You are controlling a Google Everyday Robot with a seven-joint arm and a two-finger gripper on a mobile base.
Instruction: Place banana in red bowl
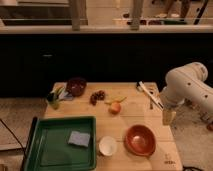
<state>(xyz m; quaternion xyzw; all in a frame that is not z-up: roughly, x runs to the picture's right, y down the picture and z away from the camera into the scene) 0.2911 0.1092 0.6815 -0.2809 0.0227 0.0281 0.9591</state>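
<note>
The banana (116,100), slim and yellow, lies on the wooden table (135,117) just behind a round orange fruit (115,107). The red bowl (140,139), wide, shallow and glossy orange-red, stands empty near the table's front right. My gripper (168,116) hangs from the white arm (186,86) over the table's right edge. It is to the right of the banana and above and right of the red bowl, touching neither.
A dark grape bunch (97,96) lies left of the banana. A small maroon bowl (76,86) and a green-yellow packet (55,97) are at the back left. A white cup (107,145) stands left of the red bowl. A green tray (50,145) holds a grey sponge (79,138). White utensils (148,93) lie at the back right.
</note>
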